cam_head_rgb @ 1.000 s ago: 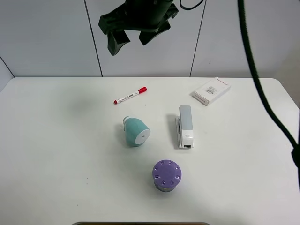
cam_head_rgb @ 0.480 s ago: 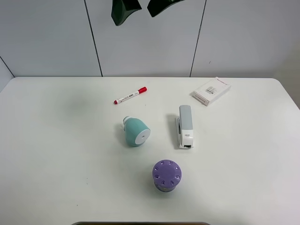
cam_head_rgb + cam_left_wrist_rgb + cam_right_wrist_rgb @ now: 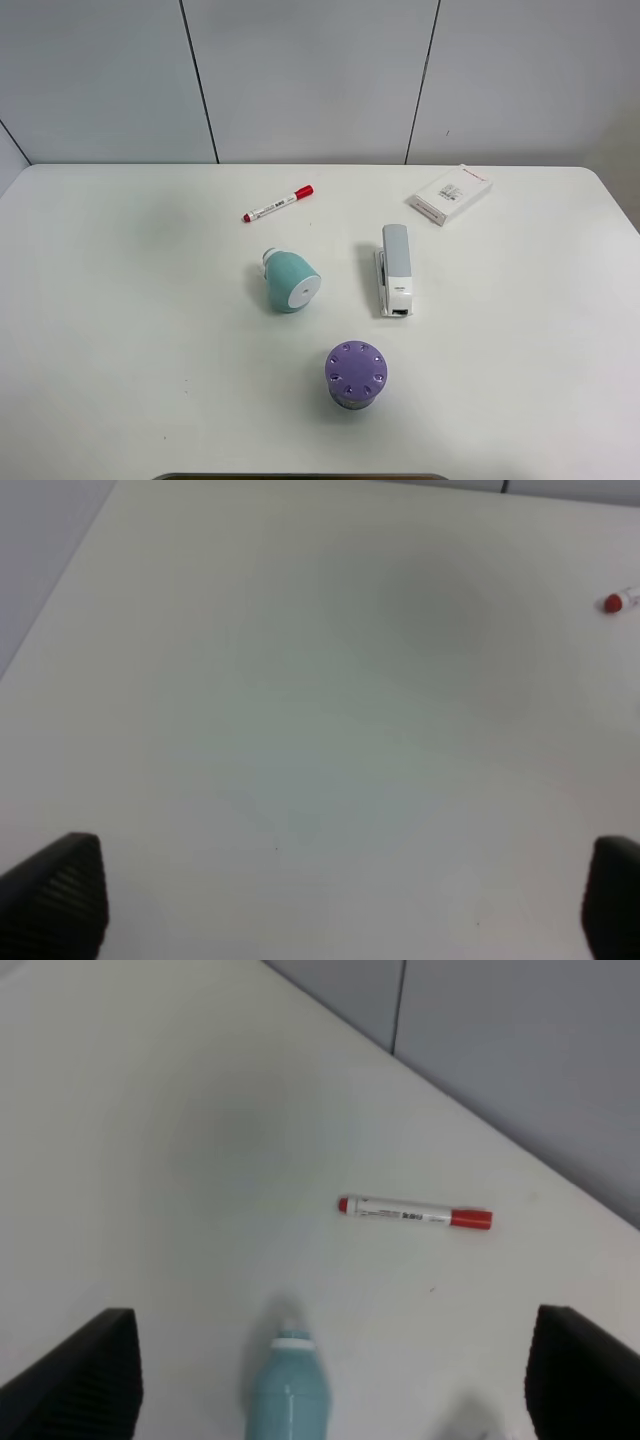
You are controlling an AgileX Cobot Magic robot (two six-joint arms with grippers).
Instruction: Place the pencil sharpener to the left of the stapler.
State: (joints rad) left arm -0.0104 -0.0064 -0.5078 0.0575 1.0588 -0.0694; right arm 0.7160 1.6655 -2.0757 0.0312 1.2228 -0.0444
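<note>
- The pencil sharpener [image 3: 290,280] is seen lying on its side on the white table [image 3: 120,330], just left of the stapler [image 3: 395,270], with a bare strip of table between them.
- Its long axis is set diagonally: the flat white round face is turned toward the front right of the table, and the small white nub toward the back left, roughly toward the marker [image 3: 277,204].
- The stapler is laid flat with its long axis running front to back, nearly parallel to the table's sides.
- A purple cylinder [image 3: 355,374] with holes on top is stood in front of both, and a white box [image 3: 451,194] is placed at the back right.
- In the right wrist view the sharpener [image 3: 289,1392] is found between the spread fingers of the right gripper [image 3: 330,1385], well below them and untouched; the marker [image 3: 415,1211] lies beyond it.
- The left gripper [image 3: 345,900] is likewise spread wide over bare table, nothing being pinched.
</note>
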